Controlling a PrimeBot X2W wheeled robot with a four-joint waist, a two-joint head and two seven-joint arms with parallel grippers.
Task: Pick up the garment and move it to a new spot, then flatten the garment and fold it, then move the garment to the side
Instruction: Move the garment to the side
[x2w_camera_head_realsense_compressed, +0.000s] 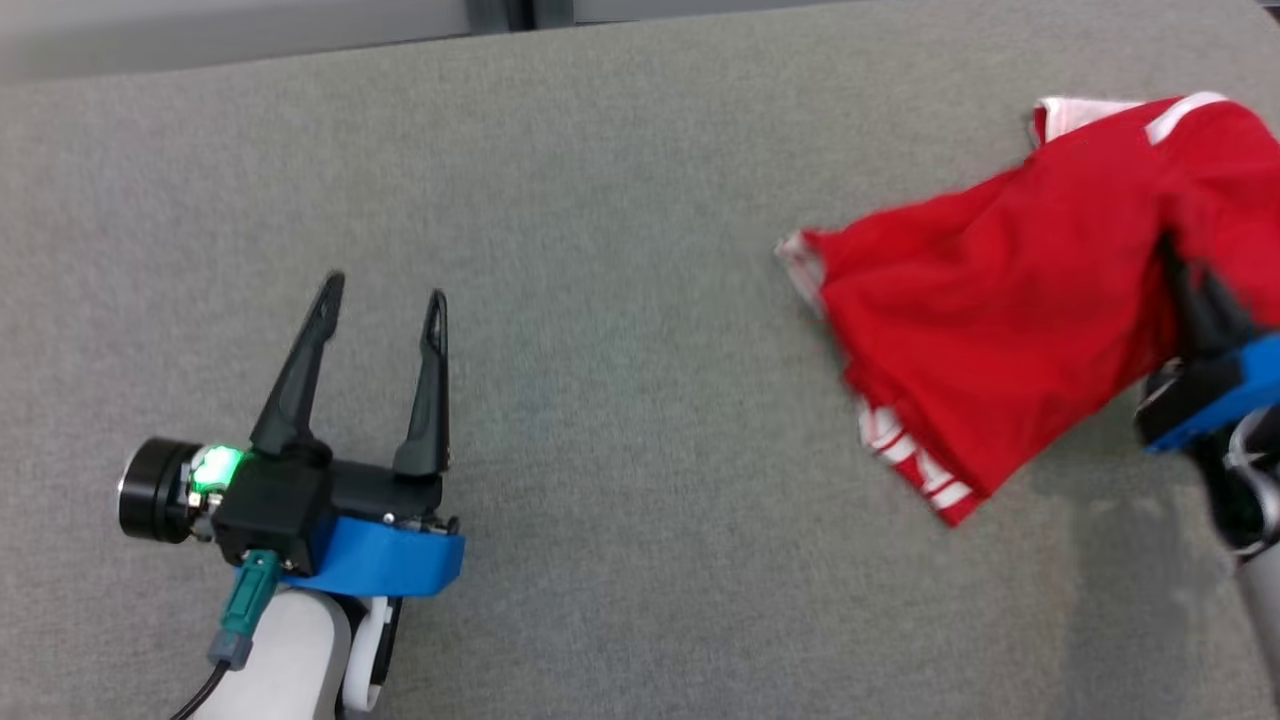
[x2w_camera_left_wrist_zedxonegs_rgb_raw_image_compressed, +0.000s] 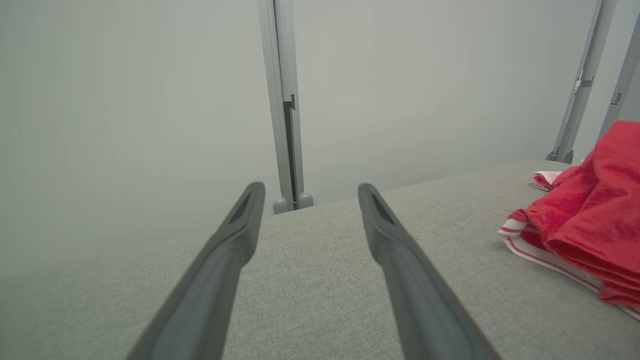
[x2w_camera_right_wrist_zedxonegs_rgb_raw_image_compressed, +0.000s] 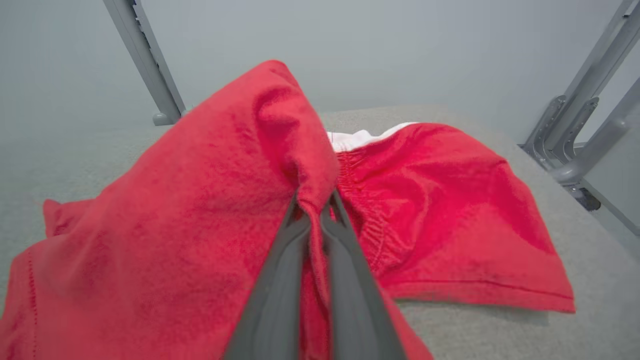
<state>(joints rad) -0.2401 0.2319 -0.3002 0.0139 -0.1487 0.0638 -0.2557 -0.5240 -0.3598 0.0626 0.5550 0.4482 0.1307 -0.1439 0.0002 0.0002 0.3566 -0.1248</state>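
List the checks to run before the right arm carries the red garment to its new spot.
1. Right gripper shut on the red garment: ok, a fold is pinched.
2. Garment lifted off the grey table: not ok, its far part lies on the surface.
3. Left gripper open and apart from the cloth: ok.
4. Bare table beside the left gripper for set-down: ok.
5. How many layers are pinched: cannot tell.

Grey fabric-covered desk (x2w_camera_head_realsense_compressed: 620, 600) across my head view. Plain pale wall (x2w_camera_left_wrist_zedxonegs_rgb_raw_image_compressed: 125, 100) behind it, grey metal upright (x2w_camera_left_wrist_zedxonegs_rgb_raw_image_compressed: 283, 100) top centre, left wrist view.
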